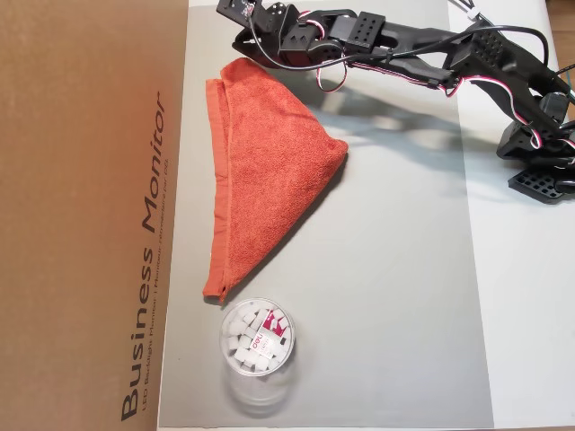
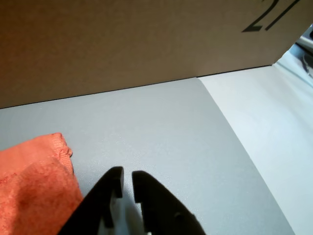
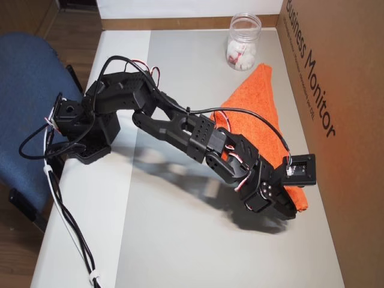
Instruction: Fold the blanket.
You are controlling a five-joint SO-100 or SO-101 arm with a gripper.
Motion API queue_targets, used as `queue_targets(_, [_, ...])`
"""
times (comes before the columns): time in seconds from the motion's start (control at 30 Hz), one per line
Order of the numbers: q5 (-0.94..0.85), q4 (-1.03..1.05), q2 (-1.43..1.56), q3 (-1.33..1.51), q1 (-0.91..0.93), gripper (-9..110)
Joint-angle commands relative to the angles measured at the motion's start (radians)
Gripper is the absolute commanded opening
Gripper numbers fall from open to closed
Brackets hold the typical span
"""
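Orange-red terry-cloth blanket (image 1: 269, 157) lying already doubled into a long triangle on the grey mat of the table (image 1: 386, 296), hemmed long edge running beside the brown cardboard box printed "Business Monitor" (image 1: 90, 215), one narrow tip ending just beside the clear round plastic cup of white pieces (image 1: 256, 346), the other end reaching up under the black arm. Long axis running parallel to the box face in both overhead views. Black two-finger claw (image 2: 123, 182) seen in the wrist view with fingertips nearly together, only a thin slit between them, nothing pinched; bare grey mat straight ahead of the tips. Blanket corner (image 2: 36, 186) lying to the left of the claw in that view, just beside the left finger, low and flat on the mat, whether touching or just clear not decidable. In an overhead view the claw (image 3: 287, 207) poised over the near end of the blanket (image 3: 255, 102), opposite the cup (image 3: 243, 42). Judged: fold looking largely made, any further fold calling for a shift toward the left of the wrist view, fingers spread first, then a bite on that near corner and a carry along the long axis toward the cup end.
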Motion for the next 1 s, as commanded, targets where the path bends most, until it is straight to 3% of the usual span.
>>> queue_targets(0.0, [-0.012, -0.018, 0.029, -0.055, -0.002, 3])
queue_targets(0.27, [-0.143, -0.006, 0.144, -0.018, -0.017, 7])
queue_targets(0.43, [-0.146, -0.003, 0.261, 0.066, -0.032, 0])
queue_targets(0.97, [-0.130, -0.003, 0.862, 0.678, -0.080, 0])
